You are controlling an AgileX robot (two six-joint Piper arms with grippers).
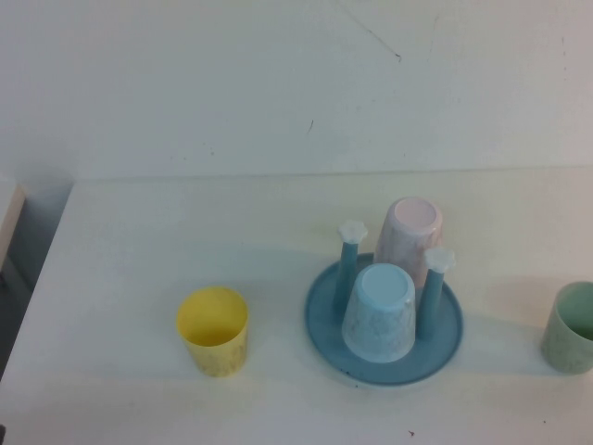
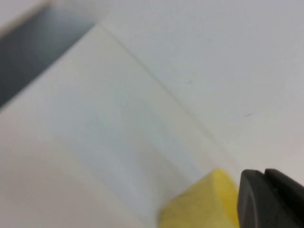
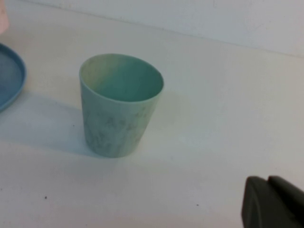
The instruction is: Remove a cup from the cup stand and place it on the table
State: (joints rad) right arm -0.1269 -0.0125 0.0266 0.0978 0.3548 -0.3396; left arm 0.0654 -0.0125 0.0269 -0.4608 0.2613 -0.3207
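Light blue cup [image 1: 379, 311] sits upside down on the cup stand [image 1: 324, 334], front side, w/ pink cup [image 1: 408, 239] inverted behind it; two white-capped pegs [image 1: 350, 250] stand bare. Stand is mid-table [image 1: 130, 260]. Yellow cup [image 1: 214, 330] upright on table to stand's left, green cup [image 1: 572, 327] upright at far right edge. My left gripper [image 2: 268, 199] is pinched closed, empty, raised above table, well short of yellow cup. My right gripper [image 3: 270, 202] also closed on nothing, near green cup.
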